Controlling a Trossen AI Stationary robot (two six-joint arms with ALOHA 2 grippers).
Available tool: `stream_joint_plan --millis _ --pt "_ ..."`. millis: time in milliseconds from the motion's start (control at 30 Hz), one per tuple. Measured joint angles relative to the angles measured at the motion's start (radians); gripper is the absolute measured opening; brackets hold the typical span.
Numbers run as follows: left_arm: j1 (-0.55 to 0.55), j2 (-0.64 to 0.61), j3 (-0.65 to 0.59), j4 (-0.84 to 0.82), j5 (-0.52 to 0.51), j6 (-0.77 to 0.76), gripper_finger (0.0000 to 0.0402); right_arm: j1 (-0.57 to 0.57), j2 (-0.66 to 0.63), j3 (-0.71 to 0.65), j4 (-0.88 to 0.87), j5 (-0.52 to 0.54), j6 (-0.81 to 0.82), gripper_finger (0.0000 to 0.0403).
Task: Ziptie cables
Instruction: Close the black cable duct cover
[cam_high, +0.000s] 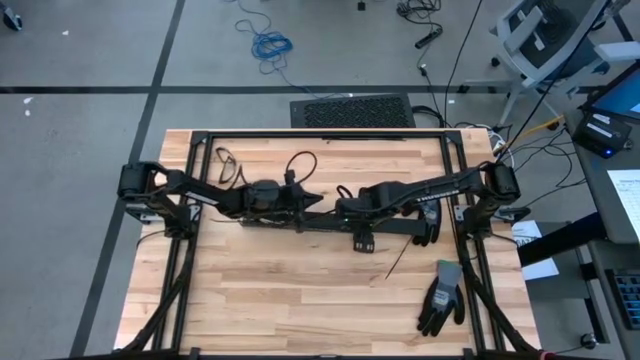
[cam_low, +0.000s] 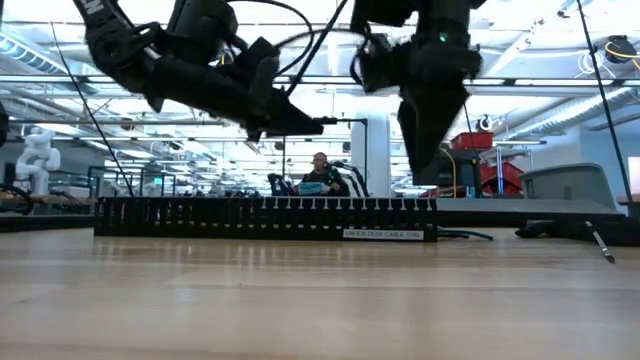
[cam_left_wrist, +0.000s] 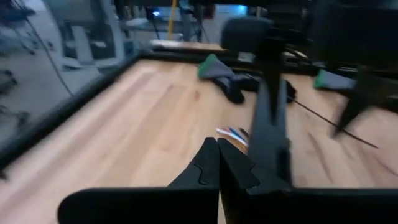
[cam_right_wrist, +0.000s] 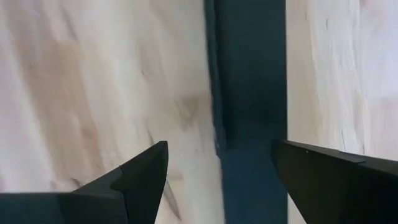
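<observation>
Cables (cam_left_wrist: 233, 134): only a few coloured wire ends show, lying on the worktop (cam_high: 300, 290) beside the long black cable tray (cam_low: 265, 217) near mid-worktop. Left pincer (cam_left_wrist: 217, 163) tips together, nothing between them, well above the tray near the cables. Right pincer (cam_right_wrist: 219, 165) fingers apart, empty, hanging over the tray. 2 gloves: 1 (cam_high: 441, 297) near the right front corner, 1 (cam_high: 428, 224) by the right edge. Thin black zip tie (cam_high: 403, 255) lies loose between tray and front glove.
</observation>
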Motion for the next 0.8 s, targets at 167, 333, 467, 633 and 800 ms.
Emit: stream_joint_plan --millis 167,333,467,633,800 --pt "0.021 -0.003 0.053 -0.032 -0.102 0.1 0.0 0.005 0.0 0.069 0.028 -0.043 -0.004 0.0274" --pt "0.057 -0.001 0.082 -0.011 -0.223 0.161 0.0 0.005 0.012 0.071 0.033 -0.089 0.004 0.0274" --pt "0.093 -0.001 0.121 0.04 -0.249 0.173 0.0 0.014 0.013 0.074 0.042 -0.089 0.014 0.0274" --pt "0.105 -0.005 0.179 0.092 -0.235 0.164 0.0 0.003 0.013 0.074 -0.012 -0.008 0.049 0.0274" --pt "0.104 -0.061 0.228 0.107 -0.168 0.157 0.0 -0.024 0.013 0.074 -0.03 0.019 0.094 0.0274"
